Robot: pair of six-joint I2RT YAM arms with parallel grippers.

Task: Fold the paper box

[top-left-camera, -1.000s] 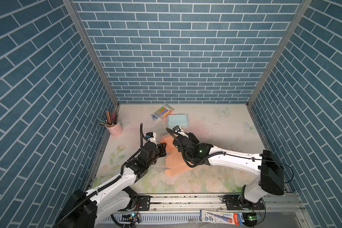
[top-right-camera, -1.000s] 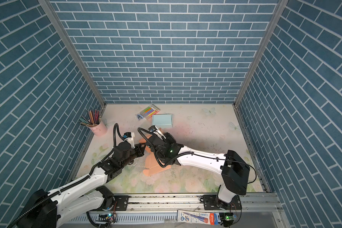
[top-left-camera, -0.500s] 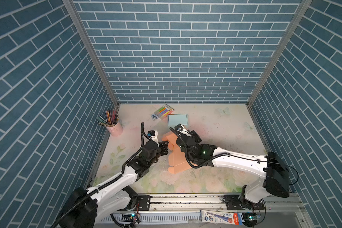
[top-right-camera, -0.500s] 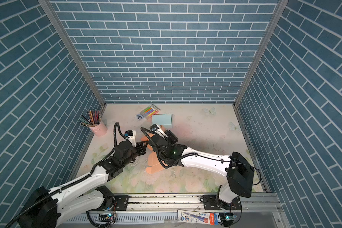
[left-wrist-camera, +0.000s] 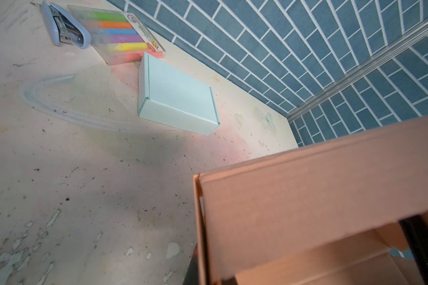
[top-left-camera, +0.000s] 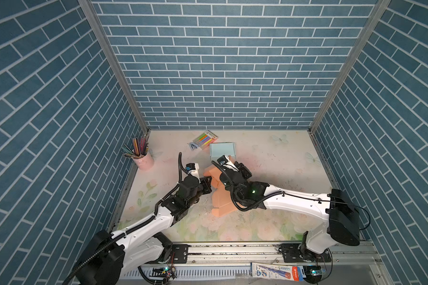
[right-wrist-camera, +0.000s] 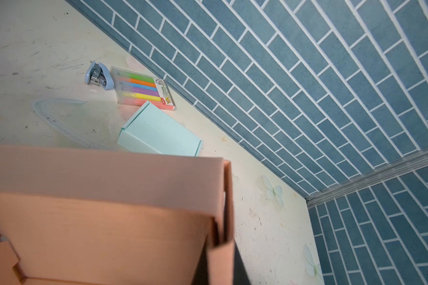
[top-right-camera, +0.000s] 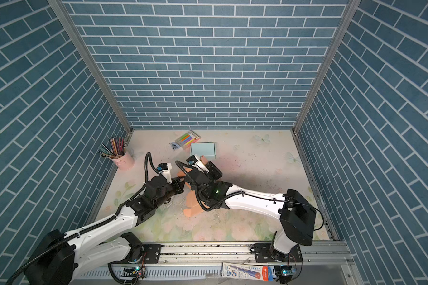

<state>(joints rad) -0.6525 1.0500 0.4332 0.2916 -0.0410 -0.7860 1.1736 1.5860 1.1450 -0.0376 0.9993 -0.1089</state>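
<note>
Pale-blue box [top-left-camera: 222, 151] perhaps touching highlighter case [top-left-camera: 205, 137], stapler [top-left-camera: 192, 146] beside; pink pencil cup [top-left-camera: 143, 160] apart.

Floral table [top-left-camera: 269, 222] with pencil cup [top-left-camera: 145, 160], stapler [top-left-camera: 192, 146], highlighter case [top-left-camera: 206, 137], pale blue box [top-left-camera: 222, 150].

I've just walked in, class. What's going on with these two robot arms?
Two robot arms are folding an orange paper box in the middle of the table. The left hand is shut on one side of it and the right hand on the other. The box is only partly folded and not closed. A closed light blue box, a highlighter pack, a stapler and a pink pencil cup sit farther back, with neither hand on them.
</note>
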